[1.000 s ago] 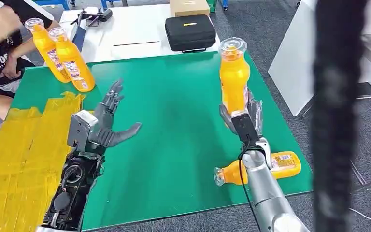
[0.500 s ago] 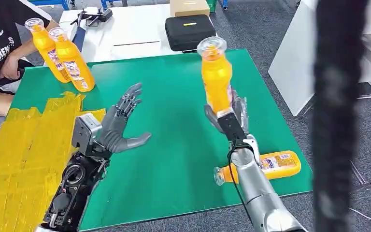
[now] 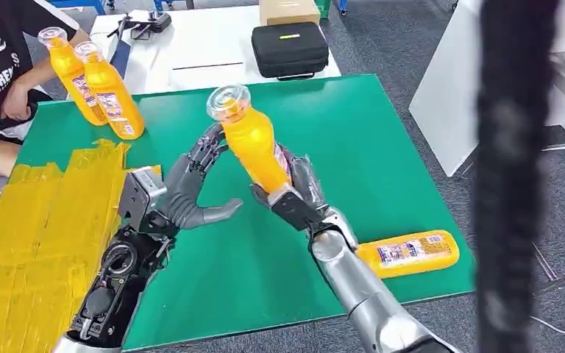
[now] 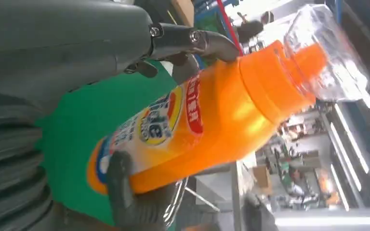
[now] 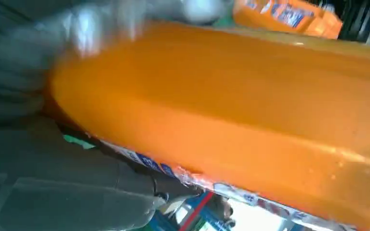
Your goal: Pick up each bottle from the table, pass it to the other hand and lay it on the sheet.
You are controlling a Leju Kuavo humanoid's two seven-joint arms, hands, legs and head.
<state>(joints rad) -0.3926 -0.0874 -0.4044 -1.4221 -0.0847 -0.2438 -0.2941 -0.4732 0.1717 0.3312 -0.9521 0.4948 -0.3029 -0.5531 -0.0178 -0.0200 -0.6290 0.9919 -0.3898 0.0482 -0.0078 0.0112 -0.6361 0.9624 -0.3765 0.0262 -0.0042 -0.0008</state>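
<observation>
In the head view, the orange bottle [image 3: 254, 147] has been carried leftward since a second ago and is now held tilted above the middle of the green mat [image 3: 382, 132], grasped at its base by the right hand [image 3: 294, 195], while the left hand [image 3: 187, 191] has been raised beside it, fingers spread and at or just beside its neck. A second bottle [image 3: 408, 254] is seen lying on the mat's right edge, two more bottles [image 3: 99, 88] stand beyond the yellow sheet [image 3: 22, 235]. In the left wrist view, the bottle's label is seen, its writing too blurred to read, with the left hand's fingertips [image 4: 212, 43] against its shoulder; in the right wrist view, the bottle is seen clasped close in the right hand.
</observation>
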